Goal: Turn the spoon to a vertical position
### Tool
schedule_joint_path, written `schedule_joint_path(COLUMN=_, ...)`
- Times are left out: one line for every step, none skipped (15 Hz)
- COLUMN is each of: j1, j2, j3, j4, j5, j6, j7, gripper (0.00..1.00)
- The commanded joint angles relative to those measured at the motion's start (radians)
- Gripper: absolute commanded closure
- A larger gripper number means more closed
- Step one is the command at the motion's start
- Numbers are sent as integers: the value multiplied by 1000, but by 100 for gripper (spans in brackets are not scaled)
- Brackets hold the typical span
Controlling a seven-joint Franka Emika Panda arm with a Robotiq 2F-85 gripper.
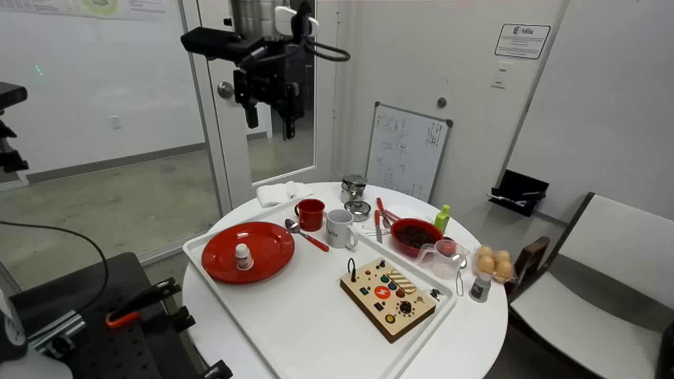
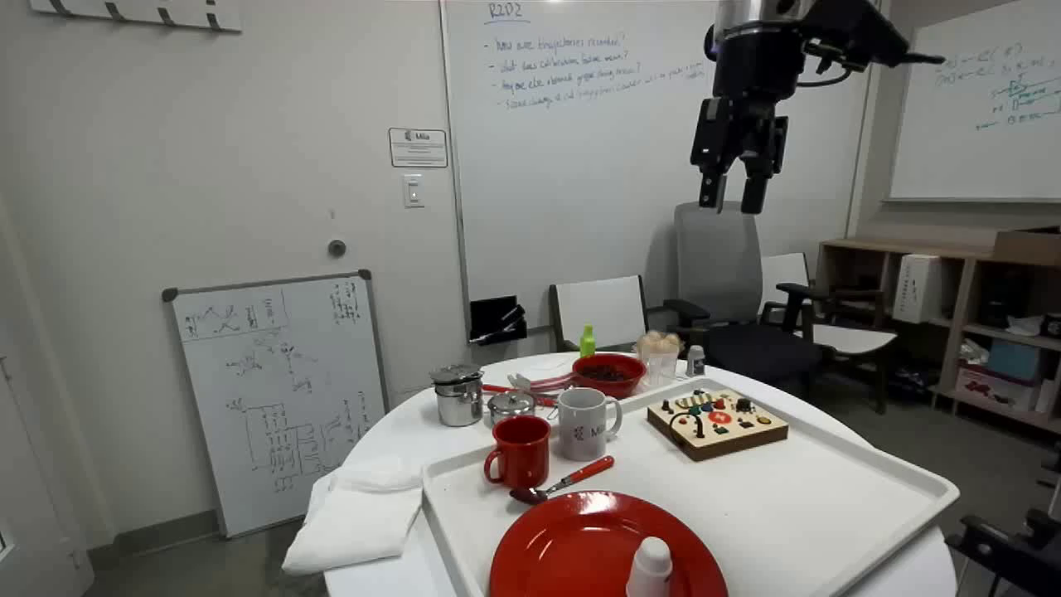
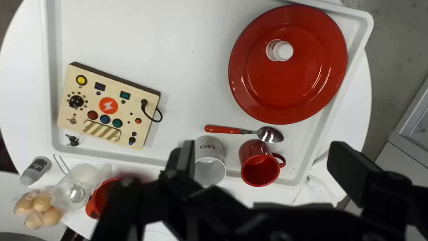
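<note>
The spoon (image 3: 223, 130) has a red-orange handle and a shiny metal bowl. It lies flat on the white tray (image 3: 187, 67), beside the red plate (image 3: 284, 90) and the mugs. In the wrist view it runs nearly sideways, handle left and bowl right, with the bowl close to the red cup. It shows in both exterior views (image 1: 317, 243) (image 2: 590, 470). My gripper (image 3: 264, 156) is open and empty, with its fingers wide apart. Both exterior views show the gripper (image 1: 270, 126) (image 2: 732, 199) high above the table, pointing down. Nothing hides the spoon.
A red cup (image 3: 255, 164) and a white mug (image 3: 209, 157) stand beside the spoon. A small white bottle (image 3: 282, 51) is on the plate. A wooden button box (image 3: 107, 107) lies on the tray. A red bowl (image 1: 416, 237), steel pots (image 1: 354, 187) and eggs (image 1: 495, 263) stand beyond the tray.
</note>
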Motion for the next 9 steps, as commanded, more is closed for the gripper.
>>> schedule_joint_path(j1=-5, j2=0, j3=5, j4=1, j5=2, j6=-2, j7=-1, gripper=0)
schedule_joint_path(j1=-5, j2=0, j3=5, j4=1, j5=2, j6=-2, j7=-1, gripper=0)
schedule_joint_path(j1=-5, j2=0, j3=5, j4=1, j5=2, j6=-2, j7=-1, gripper=0)
schedule_joint_path(j1=-5, j2=0, j3=5, j4=1, j5=2, j6=-2, j7=-1, gripper=0)
schedule_joint_path(j1=-5, j2=0, j3=5, j4=1, j5=2, j6=-2, j7=-1, gripper=0)
schedule_joint_path(j1=-5, j2=0, j3=5, j4=1, j5=2, j6=-2, j7=-1, gripper=0)
schedule_joint_path(j1=-1, j2=2, j3=7, j4=-4, j5=15, j6=6, j7=6, gripper=0)
schedule_joint_path(j1=2, j2=5, j3=11, j4=-10, j5=28, j6=14, j7=25, gripper=0)
schedule_joint_path(j1=0, j2=8, j3=21, j4=-16, j5=24, j6=19, j7=57, gripper=0)
